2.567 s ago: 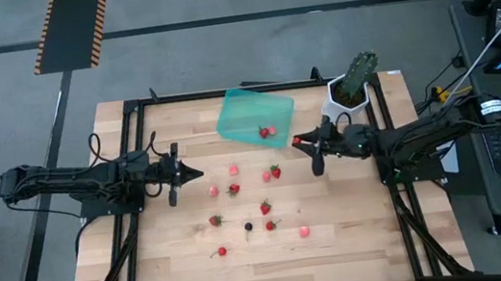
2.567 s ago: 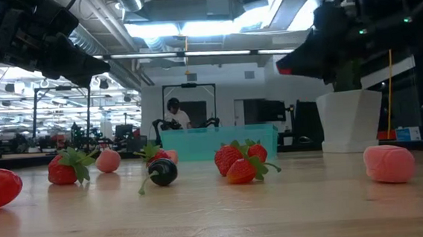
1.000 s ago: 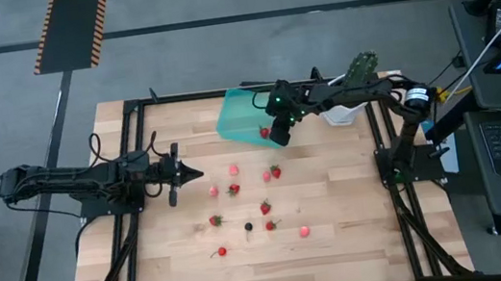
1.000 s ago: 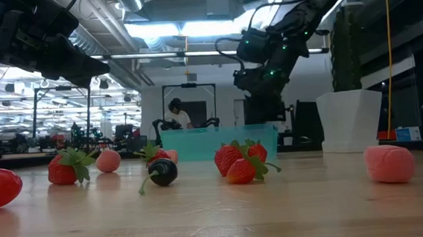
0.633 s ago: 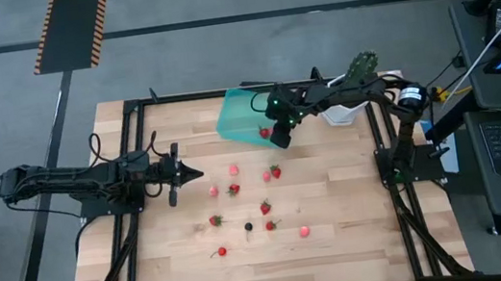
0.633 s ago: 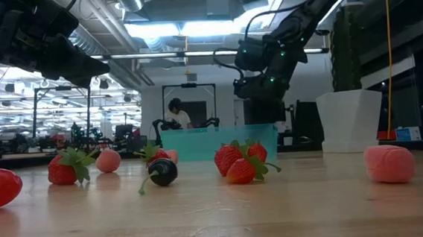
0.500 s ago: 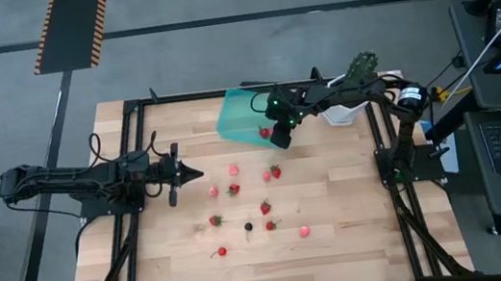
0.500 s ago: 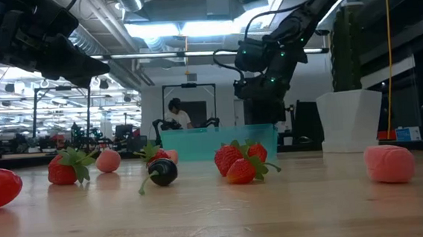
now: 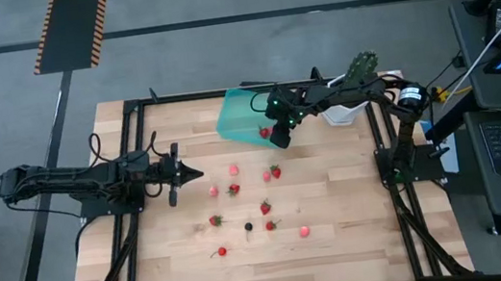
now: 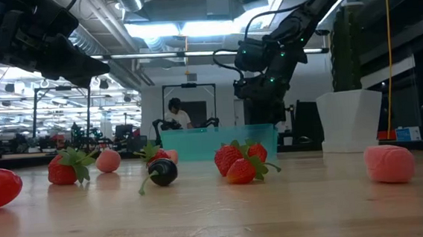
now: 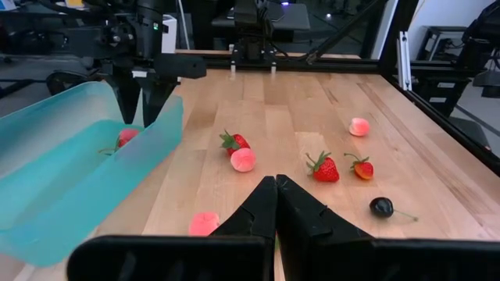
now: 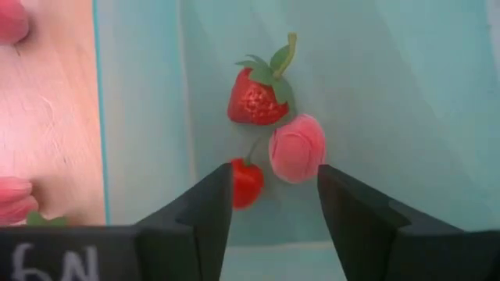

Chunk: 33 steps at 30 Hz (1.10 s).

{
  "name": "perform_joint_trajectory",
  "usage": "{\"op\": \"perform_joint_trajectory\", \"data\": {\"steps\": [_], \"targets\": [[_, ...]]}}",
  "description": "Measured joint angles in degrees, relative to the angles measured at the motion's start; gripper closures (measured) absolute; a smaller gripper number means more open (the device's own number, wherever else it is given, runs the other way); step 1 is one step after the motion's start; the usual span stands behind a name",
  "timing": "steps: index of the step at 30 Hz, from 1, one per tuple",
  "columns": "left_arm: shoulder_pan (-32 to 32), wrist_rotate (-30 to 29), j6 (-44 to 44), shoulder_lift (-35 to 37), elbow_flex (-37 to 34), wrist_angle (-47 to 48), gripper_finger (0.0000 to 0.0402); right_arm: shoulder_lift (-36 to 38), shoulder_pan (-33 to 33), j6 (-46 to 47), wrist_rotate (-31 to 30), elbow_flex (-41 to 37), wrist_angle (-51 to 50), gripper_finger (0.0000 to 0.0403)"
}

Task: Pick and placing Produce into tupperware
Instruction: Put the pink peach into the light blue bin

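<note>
R gripper (image 12: 269, 204) over tupperware (image 9: 242, 114), jaws apart, nothing held; 3 berries (image 12: 269, 133) lie inside below it. L gripper (image 9: 189, 175) waits at table's left, jaws together. Rest of produce (image 9: 249, 204) scattered mid-table (image 9: 341, 235).

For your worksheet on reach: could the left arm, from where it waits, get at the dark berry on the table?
Probably yes. The left gripper, shut, hangs over bare wood, and the dark berry lies in the open just beyond it, with scattered strawberries and pink peaches nearby. The right gripper is away over the tupperware.
</note>
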<state>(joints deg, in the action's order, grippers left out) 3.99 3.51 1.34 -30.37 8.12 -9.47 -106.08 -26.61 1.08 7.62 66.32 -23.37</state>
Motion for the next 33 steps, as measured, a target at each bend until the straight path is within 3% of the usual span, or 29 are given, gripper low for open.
{"op": "perform_joint_trajectory", "data": {"steps": [15, 25, 33], "targets": [[0.0, 0.0, 0.0, 0.0, 0.0, 0.0, 0.0401, 2.9, 1.3, 1.6, 0.0, -0.1, -2.0, 0.0236], [0.0, 0.1, 0.1, 0.0, 0.0, -0.1, 0.0401, 13.9, 7.6, -0.1, -0.6, -1.4, -1.1, 0.0235], [0.0, 0.6, 1.3, 0.0, 0.0, -0.4, 0.0401, 27.6, 13.0, 3.2, -0.9, -14.6, 10.8, 0.0235]]}}
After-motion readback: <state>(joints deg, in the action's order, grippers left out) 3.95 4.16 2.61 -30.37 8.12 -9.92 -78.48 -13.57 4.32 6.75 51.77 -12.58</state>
